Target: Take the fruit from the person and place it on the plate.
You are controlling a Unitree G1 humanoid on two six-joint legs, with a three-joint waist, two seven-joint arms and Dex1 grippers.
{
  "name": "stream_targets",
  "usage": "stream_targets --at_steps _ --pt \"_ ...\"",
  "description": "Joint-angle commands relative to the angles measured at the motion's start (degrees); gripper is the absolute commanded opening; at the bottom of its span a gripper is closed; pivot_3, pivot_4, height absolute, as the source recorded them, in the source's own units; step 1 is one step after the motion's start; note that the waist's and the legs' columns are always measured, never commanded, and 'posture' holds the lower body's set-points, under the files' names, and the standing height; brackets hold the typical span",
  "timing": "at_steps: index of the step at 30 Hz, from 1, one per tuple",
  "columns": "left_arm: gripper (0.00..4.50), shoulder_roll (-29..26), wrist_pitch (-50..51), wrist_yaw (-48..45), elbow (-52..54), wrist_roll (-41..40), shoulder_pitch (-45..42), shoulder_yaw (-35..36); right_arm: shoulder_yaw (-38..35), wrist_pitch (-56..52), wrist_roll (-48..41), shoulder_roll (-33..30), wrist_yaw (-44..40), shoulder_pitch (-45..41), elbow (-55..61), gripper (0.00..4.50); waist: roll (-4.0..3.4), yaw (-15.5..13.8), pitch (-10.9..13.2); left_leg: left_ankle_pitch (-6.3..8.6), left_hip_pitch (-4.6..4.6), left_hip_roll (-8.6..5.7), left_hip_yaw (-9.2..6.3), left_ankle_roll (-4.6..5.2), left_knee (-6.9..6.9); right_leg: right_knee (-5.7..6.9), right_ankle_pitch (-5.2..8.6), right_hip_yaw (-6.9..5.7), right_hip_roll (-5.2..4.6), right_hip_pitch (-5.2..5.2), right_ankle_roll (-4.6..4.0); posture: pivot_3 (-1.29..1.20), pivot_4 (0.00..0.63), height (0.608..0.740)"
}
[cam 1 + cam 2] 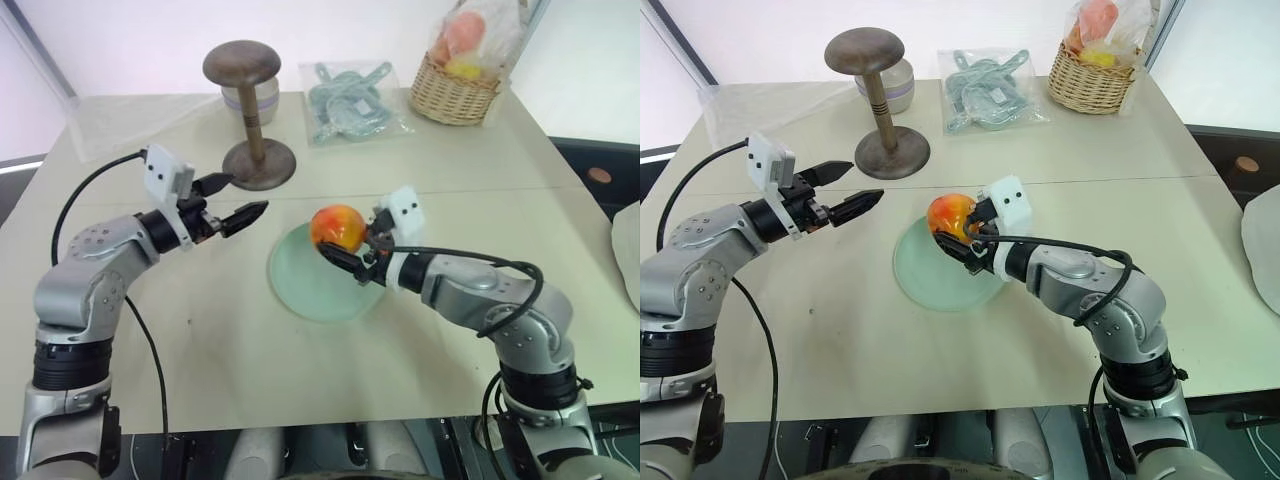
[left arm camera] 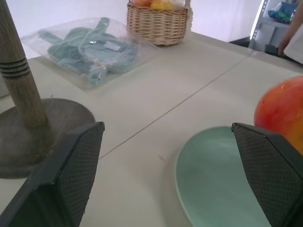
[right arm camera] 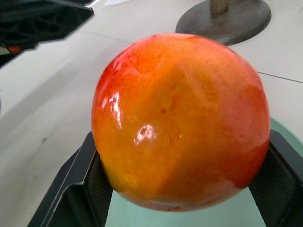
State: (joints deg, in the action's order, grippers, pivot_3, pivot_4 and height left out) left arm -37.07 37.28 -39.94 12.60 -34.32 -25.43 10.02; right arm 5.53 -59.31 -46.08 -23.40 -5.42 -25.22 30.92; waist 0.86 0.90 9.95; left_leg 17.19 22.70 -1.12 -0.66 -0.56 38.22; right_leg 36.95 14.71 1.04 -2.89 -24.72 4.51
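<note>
We see a wide beige table (image 1: 200,330) carrying a round pale mint-green plate (image 1: 300,285) at its centre. At the plate's eleven o'clock stands a brown wooden round-based stand (image 1: 252,110); towards one o'clock sits a woven wicker basket (image 1: 455,95) of wrapped fruit. Our right gripper (image 1: 345,252) is clenched on the glossy orange-red fruit (image 1: 337,227), held above the plate's twelve o'clock rim. Our left gripper (image 1: 240,198), jaws spread and empty, hovers at the plate's ten o'clock.

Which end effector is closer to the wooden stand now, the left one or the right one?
The left. The left end effector hangs open just beside the wooden stand's base. The right end effector is farther off, over the plate, holding the fruit.
</note>
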Motion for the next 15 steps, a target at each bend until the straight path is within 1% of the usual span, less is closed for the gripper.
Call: stream_targets --at_steps 1,8,15 --pt "4.5 -0.9 0.1 0.0 2.8 -0.6 -0.1 1.4 1.1 4.4 4.0 -0.1 -2.9 0.5 0.0 3.13 0.0 0.0 0.0 0.0 -0.01 0.0 0.0 0.0 0.0 0.0 0.0 0.0 0.01 0.0 0.0 0.0 0.15 0.74" --pt "4.5 -1.0 0.6 0.2 3.6 -0.8 0.2 1.5 2.9 6.4 8.9 0.3 -6.4 4.0 -1.5 3.13 0.0 -0.1 0.0 -0.01 -0.01 0.0 0.0 -0.02 0.0 0.01 0.0 0.0 0.01 0.0 0.0 0.0 0.15 0.74" --pt "4.5 -1.0 0.7 0.1 3.5 -0.7 0.0 1.5 2.2 5.4 10.3 1.9 -7.3 5.9 -1.9 3.13 0.0 0.0 0.0 -0.02 -0.06 0.0 0.0 -0.04 0.0 0.05 0.0 0.01 0.02 0.02 0.0 0.0 0.15 0.74"
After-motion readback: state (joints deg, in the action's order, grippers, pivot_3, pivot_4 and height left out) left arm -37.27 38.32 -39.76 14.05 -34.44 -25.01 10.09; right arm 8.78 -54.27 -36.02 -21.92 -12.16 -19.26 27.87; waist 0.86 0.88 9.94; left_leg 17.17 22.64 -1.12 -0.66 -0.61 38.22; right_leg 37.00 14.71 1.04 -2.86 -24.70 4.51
